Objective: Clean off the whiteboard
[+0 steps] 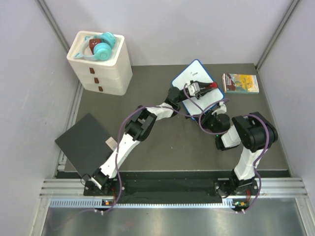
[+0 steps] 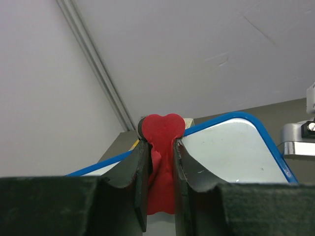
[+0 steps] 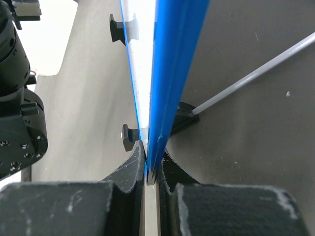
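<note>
The whiteboard, white with a thin blue rim, stands propped up at the back middle of the dark mat. My left gripper is over its right part, shut on a red heart-shaped eraser whose top sticks out past the fingertips. The board's face looks blank in the left wrist view. My right gripper is at the board's near right edge. In the right wrist view it is shut on the blue rim, seen edge-on, with black feet beside it.
A white drawer unit with teal headphones on top stands at the back left. A colourful book lies right of the board. A flat black panel lies at the left. Grey walls enclose the mat.
</note>
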Action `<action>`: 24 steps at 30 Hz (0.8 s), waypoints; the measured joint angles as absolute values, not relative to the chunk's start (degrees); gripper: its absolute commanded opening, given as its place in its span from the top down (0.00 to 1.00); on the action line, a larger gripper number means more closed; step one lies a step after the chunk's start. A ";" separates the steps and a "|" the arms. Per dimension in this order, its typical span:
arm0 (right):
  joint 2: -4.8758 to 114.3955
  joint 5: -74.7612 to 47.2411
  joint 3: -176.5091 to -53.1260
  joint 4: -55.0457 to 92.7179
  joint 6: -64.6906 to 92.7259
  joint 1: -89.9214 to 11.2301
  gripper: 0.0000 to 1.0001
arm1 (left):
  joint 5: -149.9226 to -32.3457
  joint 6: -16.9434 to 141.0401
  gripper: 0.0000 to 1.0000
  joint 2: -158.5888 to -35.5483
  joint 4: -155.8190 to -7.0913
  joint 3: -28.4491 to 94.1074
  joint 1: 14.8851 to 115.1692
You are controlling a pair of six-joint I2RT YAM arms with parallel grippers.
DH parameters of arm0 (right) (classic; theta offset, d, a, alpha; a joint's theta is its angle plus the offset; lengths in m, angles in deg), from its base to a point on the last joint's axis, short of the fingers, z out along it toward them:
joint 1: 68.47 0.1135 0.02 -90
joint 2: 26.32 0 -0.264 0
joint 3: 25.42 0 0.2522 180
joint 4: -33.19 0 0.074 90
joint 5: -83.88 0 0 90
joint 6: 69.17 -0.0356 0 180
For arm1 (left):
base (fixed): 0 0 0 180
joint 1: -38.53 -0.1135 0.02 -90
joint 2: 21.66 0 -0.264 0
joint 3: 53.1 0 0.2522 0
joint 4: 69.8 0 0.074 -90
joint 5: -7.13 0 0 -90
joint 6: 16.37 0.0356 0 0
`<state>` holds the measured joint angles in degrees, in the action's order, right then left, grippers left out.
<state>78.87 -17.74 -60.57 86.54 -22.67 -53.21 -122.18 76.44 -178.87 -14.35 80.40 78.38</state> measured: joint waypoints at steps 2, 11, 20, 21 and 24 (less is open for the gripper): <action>78.87 -17.74 -60.55 86.54 -22.67 -53.21 1.00 | -121.33 76.20 1.00 -178.87 -14.11 80.45 78.73; 78.87 -17.78 -60.57 86.57 -22.21 -53.21 1.00 | -114.23 79.10 1.00 -180.44 -19.00 85.95 78.10; 78.87 -17.85 -60.59 86.59 -22.32 -53.21 1.00 | -111.58 82.60 1.00 -179.46 -17.50 80.18 74.32; 78.87 -17.87 -60.59 86.59 -22.32 -53.21 1.00 | -111.23 82.80 1.00 -179.39 -17.37 79.51 73.73; 78.87 -18.00 -60.57 86.74 -22.17 -53.21 1.00 | -109.90 82.82 1.00 -179.37 -17.50 78.65 71.85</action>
